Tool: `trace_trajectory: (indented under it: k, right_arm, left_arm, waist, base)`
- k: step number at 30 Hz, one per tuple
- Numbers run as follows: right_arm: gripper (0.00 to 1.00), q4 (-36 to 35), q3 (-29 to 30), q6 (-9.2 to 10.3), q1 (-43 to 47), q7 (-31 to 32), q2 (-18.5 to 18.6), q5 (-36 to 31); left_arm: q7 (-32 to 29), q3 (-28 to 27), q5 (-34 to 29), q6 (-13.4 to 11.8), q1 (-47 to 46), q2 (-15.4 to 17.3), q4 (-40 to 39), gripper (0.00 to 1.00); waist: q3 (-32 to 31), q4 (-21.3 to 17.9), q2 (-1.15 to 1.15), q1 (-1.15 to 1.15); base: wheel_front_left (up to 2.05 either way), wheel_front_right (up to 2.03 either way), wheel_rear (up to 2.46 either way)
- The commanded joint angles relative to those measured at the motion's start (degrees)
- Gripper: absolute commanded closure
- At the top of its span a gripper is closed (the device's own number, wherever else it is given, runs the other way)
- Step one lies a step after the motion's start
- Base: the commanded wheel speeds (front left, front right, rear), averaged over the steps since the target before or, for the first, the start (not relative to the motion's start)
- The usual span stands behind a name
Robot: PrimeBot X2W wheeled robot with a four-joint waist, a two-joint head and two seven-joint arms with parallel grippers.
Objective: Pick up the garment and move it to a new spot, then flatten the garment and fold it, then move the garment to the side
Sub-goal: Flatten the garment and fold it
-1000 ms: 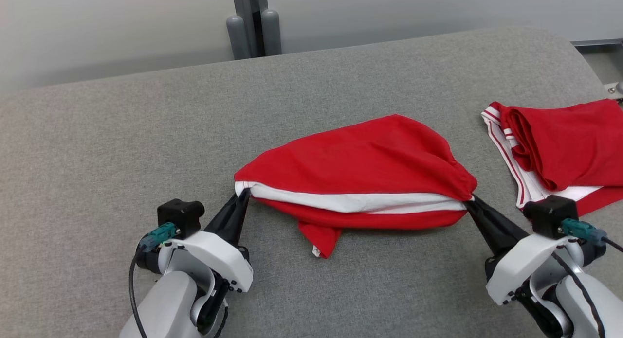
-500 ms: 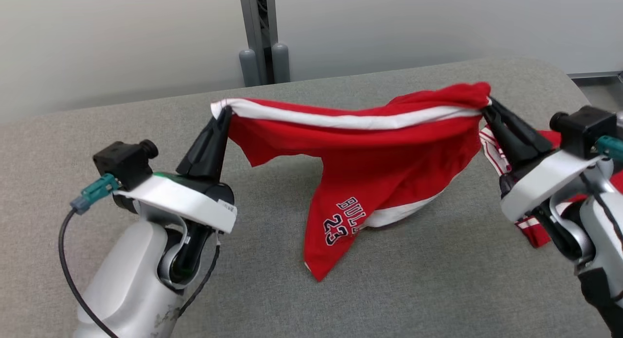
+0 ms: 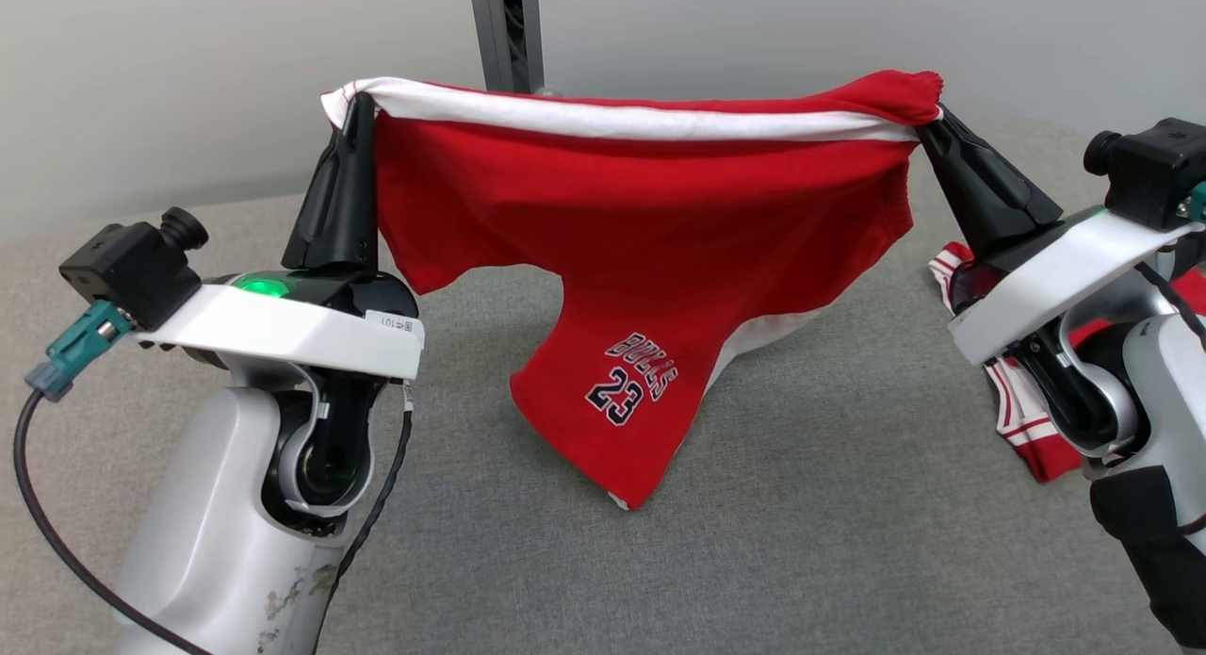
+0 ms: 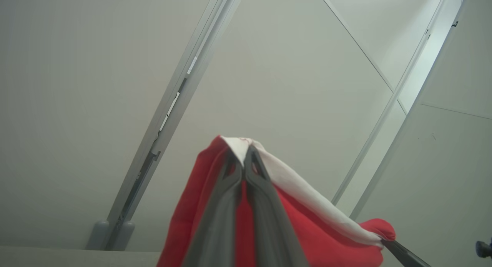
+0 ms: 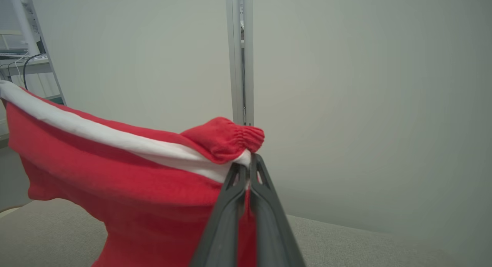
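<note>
Reaching up from the near left on a pale forearm [image 3: 207,551], with a green light [image 3: 259,284] glowing on the wrist. Pressing the two dark fingers of the left gripper [image 3: 355,108] together on the left end of the red shorts [image 3: 641,231], right at the white band [image 3: 641,120]. Reaching up likewise from the near right, with the right gripper [image 3: 928,122] clamping tight on the bunched, gathered right end of the same band. Holding the shorts up in the air between the two grippers, band stretching nearly level across the middle, red cloth hanging below it. Dangling one leg down toward the grey table [image 3: 829,542], dark "BULLS 23" lettering [image 3: 633,377] facing near. Not showing clearly any contact between the lowest tip and the table. Sharing the table with a second red and white garment [image 3: 1022,429], lying at the right just behind the right arm, apart from the hanging shorts. Backing onto a grey metal post [image 3: 504,24] and a pale wall [image 3: 188,71] at the far edge.
</note>
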State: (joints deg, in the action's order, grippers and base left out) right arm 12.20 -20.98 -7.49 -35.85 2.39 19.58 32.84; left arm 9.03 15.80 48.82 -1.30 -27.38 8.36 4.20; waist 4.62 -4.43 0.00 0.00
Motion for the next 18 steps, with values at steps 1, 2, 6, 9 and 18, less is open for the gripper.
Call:
trace_trajectory:
  k: [1,2,6,9,18]
  right_arm:
    - [1.0,-0.04,0.28,-0.01,0.28,0.24,-0.12,0.74]
    - [1.0,-0.04,0.4,-0.01,0.03,0.69,-0.32,1.37]
    - [1.0,0.59,1.47,-0.01,-3.22,3.41,-2.18,6.36]
    - [1.0,2.41,2.74,-0.01,-7.94,5.9,-3.79,9.93]
    - [1.0,15.9,6.9,-0.02,-31.74,3.05,-9.74,15.55]
  left_arm:
    - [-0.18,-0.41,0.05,-0.4,0.18,0.28,-0.37,1.0]
    - [-0.52,-0.6,0.41,-0.75,-0.06,0.19,-0.55,1.0]
    - [-2.73,-1.27,1.94,-1.59,-4.17,-0.14,-0.1,1.0]
    - [-5.06,-1.57,2.57,-2.27,-9.87,-0.25,2.12,1.0]
    - [-4.76,-3.85,1.92,-2.69,-36.73,-2.02,16.16,1.0]
  waist:
    - [0.6,0.11,0.0,0.0]
    - [1.07,0.15,0.0,0.0]
    - [3.86,0.52,0.0,0.0]
    - [6.89,0.92,0.0,0.0]
    - [15.83,2.24,0.0,0.0]
  base:
    - [0.0,0.0,0.0]
    - [0.0,0.0,0.0]
    - [0.0,0.0,0.0]
    - [0.0,0.0,0.0]
    - [0.0,0.0,0.0]
